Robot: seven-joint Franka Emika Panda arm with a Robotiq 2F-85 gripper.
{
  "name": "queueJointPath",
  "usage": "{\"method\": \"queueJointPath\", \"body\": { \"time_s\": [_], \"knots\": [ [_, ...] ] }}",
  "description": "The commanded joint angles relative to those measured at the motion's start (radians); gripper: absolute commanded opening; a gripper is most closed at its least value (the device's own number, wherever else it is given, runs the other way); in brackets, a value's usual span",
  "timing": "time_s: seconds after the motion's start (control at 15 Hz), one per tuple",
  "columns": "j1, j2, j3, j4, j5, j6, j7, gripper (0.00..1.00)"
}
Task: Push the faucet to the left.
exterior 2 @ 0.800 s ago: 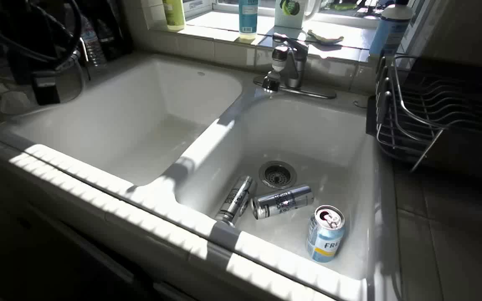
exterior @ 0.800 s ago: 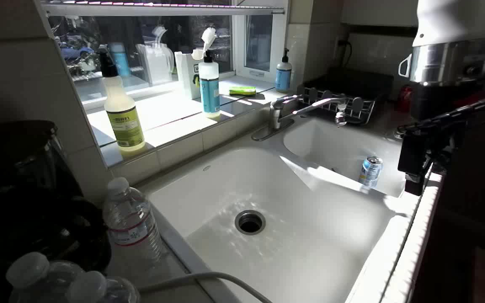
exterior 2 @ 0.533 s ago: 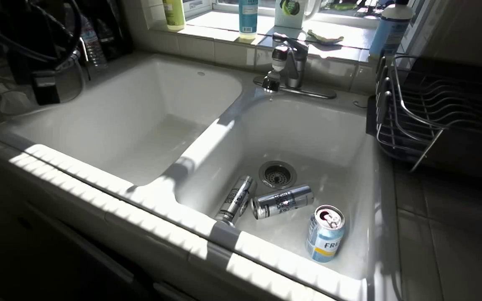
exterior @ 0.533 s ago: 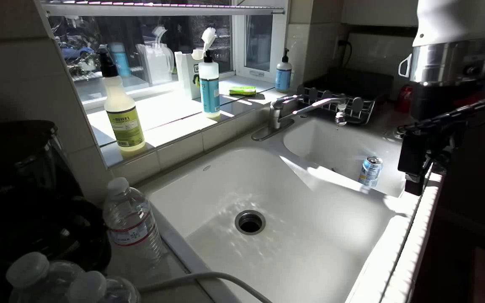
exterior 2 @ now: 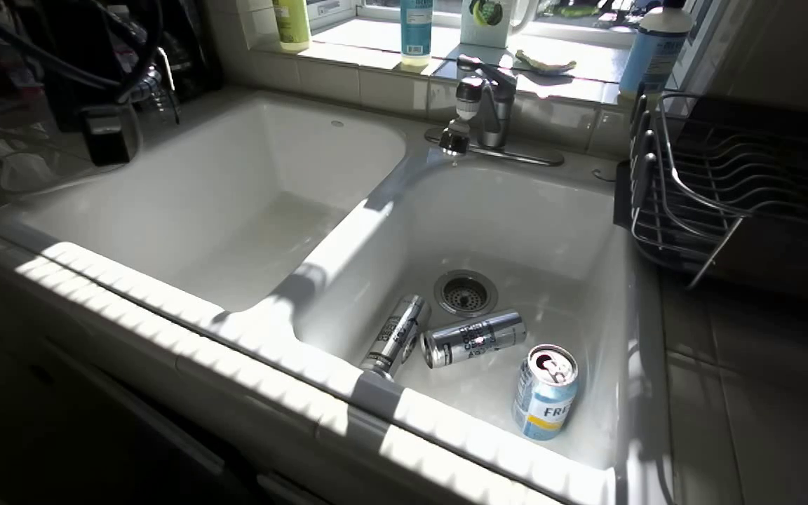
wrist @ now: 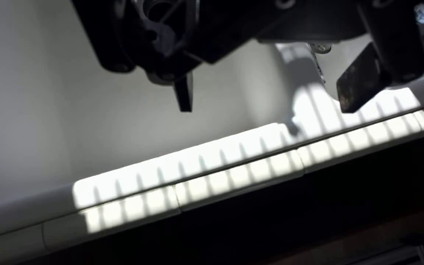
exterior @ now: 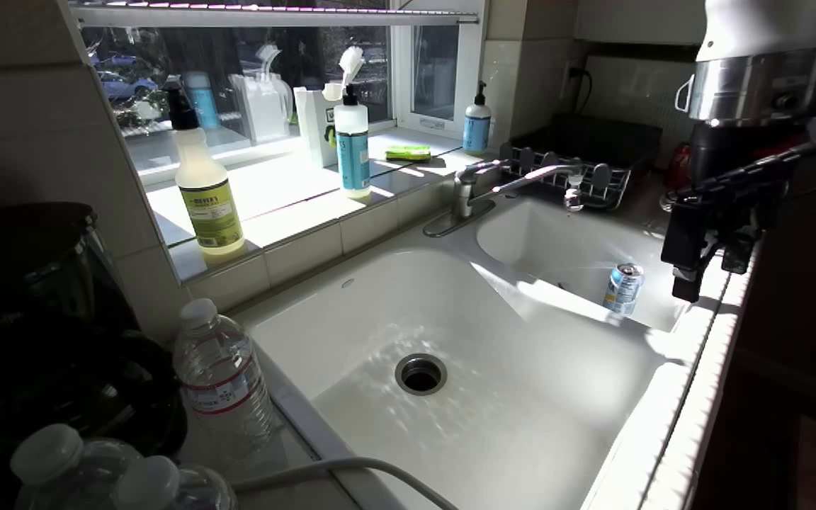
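The chrome faucet (exterior: 463, 195) stands at the back of the sink. Its slim spout (exterior: 537, 174) reaches out over the basin with the cans, a nozzle hanging at its end. In an exterior view the faucet (exterior 2: 495, 116) has its spout pointing towards the camera. My black gripper (exterior: 711, 273) is in the air near the sink's front edge, well apart from the faucet. It also shows at the left of an exterior view (exterior 2: 106, 137). In the wrist view the gripper (wrist: 265, 97) is open, fingers wide apart, with nothing between them. The faucet is out of the wrist view.
A blue can (exterior 2: 546, 393) stands and silver cans (exterior 2: 474, 338) lie in one basin. A dish rack (exterior 2: 698, 182) is beside it. Soap bottles (exterior: 353, 152) stand on the window sill. Water bottles (exterior: 224, 382) and a cable (exterior: 351, 464) are beside the other basin.
My gripper has risen and shifted slightly across the sink's front edge, left in one picture and right in the opposite one. The faucet has not moved.
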Motion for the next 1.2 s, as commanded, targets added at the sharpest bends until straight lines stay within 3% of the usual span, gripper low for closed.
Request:
{"method": "queueJointPath", "body": {
  "time_s": [0.0, 0.27, 0.8, 0.93, 1.13],
  "knots": [
    [-0.067, 0.019, -0.048, 0.067, -0.056, 0.011, 0.022, 1.0],
    [-0.118, 0.075, -0.104, 0.167, -0.122, 0.027, -0.02, 1.0],
    [-0.114, 0.197, -0.203, 0.26, -0.209, 0.171, -0.292, 1.0],
    [-0.128, 0.223, -0.191, 0.284, -0.219, 0.138, -0.235, 1.0],
    [-0.12, 0.211, -0.203, 0.263, -0.201, 0.167, -0.255, 1.0]
  ]
}}
